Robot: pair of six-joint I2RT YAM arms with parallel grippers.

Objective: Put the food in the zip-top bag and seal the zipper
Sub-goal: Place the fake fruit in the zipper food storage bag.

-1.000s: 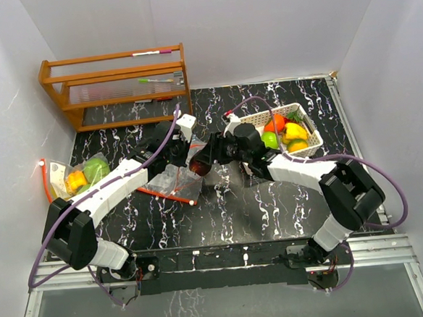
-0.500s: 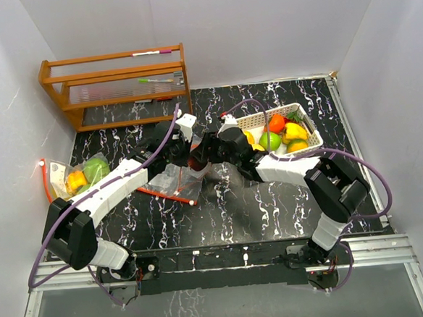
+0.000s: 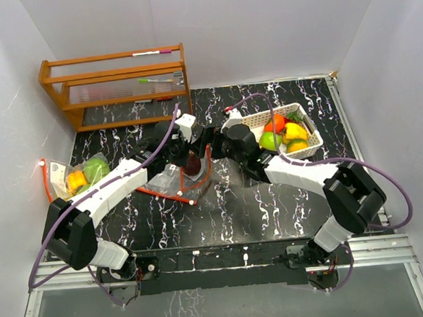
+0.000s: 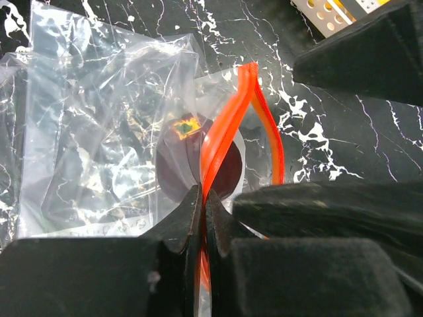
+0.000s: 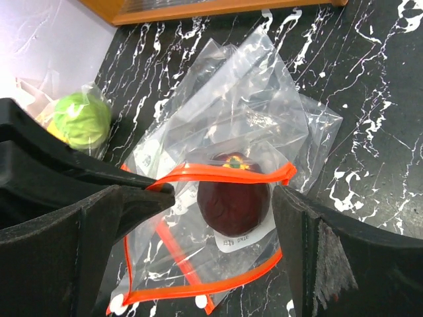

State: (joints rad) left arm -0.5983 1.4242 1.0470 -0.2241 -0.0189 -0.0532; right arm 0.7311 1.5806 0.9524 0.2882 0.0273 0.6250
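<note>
A clear zip-top bag [image 5: 231, 119] with an orange zipper [image 5: 225, 173] lies on the black marbled table, its mouth held open. My left gripper [image 4: 203, 198] is shut on the zipper strip [image 4: 228, 125] at one side of the mouth. A dark red round fruit [image 5: 232, 201] rests inside the bag, just past the opening, and also shows in the left wrist view as the dark fruit [image 4: 173, 168]. My right gripper [image 5: 225, 201] hovers open over the mouth, its fingers either side of the fruit without touching it. From above, the left gripper [image 3: 188, 154] and right gripper [image 3: 212, 150] face each other.
A white perforated basket [image 3: 309, 148] at the right holds more food [image 3: 282, 133], orange, yellow and green. A second bag [image 3: 85, 173] with green and orange pieces lies at the far left. A wooden rack [image 3: 116, 85] stands at the back left.
My right gripper carried the dark red fruit to the bag's mouth, opened and let it drop inside, then drew back a little. The left gripper kept its hold on the zipper.
</note>
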